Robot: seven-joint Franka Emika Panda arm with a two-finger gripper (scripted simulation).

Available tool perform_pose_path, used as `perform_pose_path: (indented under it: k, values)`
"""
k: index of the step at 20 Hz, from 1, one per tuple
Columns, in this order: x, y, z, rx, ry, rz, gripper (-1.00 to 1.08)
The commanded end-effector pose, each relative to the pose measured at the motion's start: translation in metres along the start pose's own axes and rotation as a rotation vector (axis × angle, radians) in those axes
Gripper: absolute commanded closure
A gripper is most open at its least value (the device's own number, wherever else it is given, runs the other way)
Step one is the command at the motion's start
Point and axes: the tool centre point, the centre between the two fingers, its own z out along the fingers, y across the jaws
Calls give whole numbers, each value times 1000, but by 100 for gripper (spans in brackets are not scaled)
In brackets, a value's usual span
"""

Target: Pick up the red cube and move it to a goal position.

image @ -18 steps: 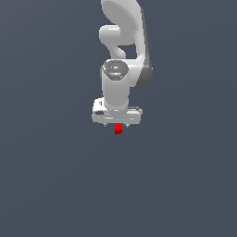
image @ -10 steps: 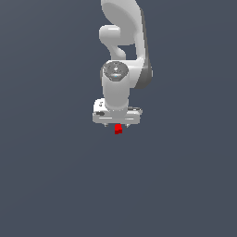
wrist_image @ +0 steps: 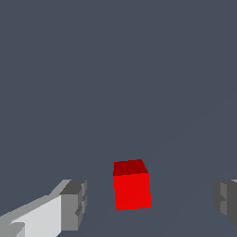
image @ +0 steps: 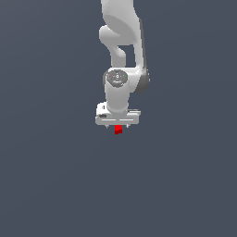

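The red cube (image: 118, 130) (wrist_image: 132, 185) is small and bright, resting on the flat grey floor. The white gripper (image: 118, 126) (wrist_image: 150, 202) hangs directly over it, pointing down. In the wrist view the gripper is open. One grey fingertip (wrist_image: 74, 203) stands on one side of the cube and the other fingertip (wrist_image: 226, 200) far out on the opposite side. Bare floor shows between each fingertip and the cube, so nothing is gripped. The cube sits nearer the first fingertip. In the exterior view the hand covers the cube's top.
The white arm (image: 121, 41) rises from the hand toward the upper edge of the exterior view. The plain dark grey floor (image: 55, 176) spreads all around, with no other objects or marker showing.
The arm and hand have sunk a little toward the cube. The cube has stayed where it was.
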Motion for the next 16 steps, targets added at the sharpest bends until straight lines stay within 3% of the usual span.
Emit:
perform_pose_path:
  k: [1, 16]
  values:
    - [-8, -1, 16, 1, 6, -19, -92]
    - [-35, -5, 83, 3, 34, -97, -92]
